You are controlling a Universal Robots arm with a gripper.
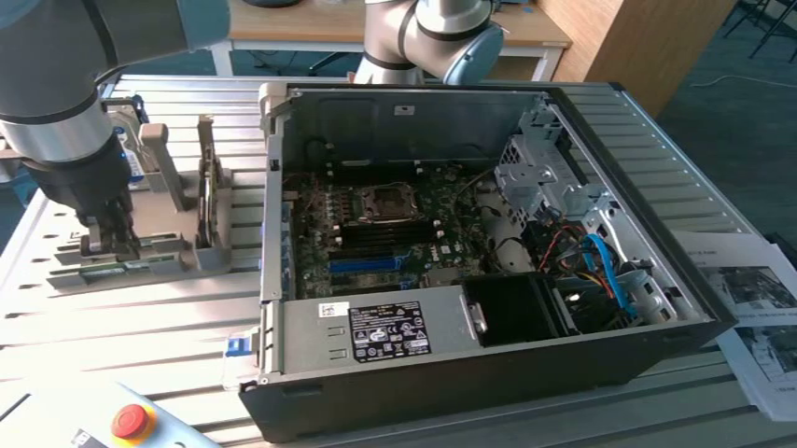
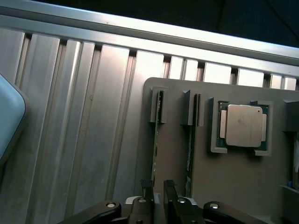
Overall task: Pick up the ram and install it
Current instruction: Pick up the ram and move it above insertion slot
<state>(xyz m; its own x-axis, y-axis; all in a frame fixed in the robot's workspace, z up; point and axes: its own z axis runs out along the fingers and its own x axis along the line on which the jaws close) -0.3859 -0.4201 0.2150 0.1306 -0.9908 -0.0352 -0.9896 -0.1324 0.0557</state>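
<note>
Ram (image 2: 157, 135) stands on edge in the holder's (image 2: 205, 182) outer slot, at nine o'clock from the case (image 1: 498, 387) in the exterior view. Gripper (image 2: 157, 192) straddles it, fingers apart (nothing clamped yet). It is probably light, stiff and fragile, best pinched by its flat faces, mid-length.

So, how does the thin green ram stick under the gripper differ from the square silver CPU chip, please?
The ram stick stands on edge in a slot; the CPU chip lies flat in a recess. The stick is long, the chip square. Both share one grey holder.
</note>
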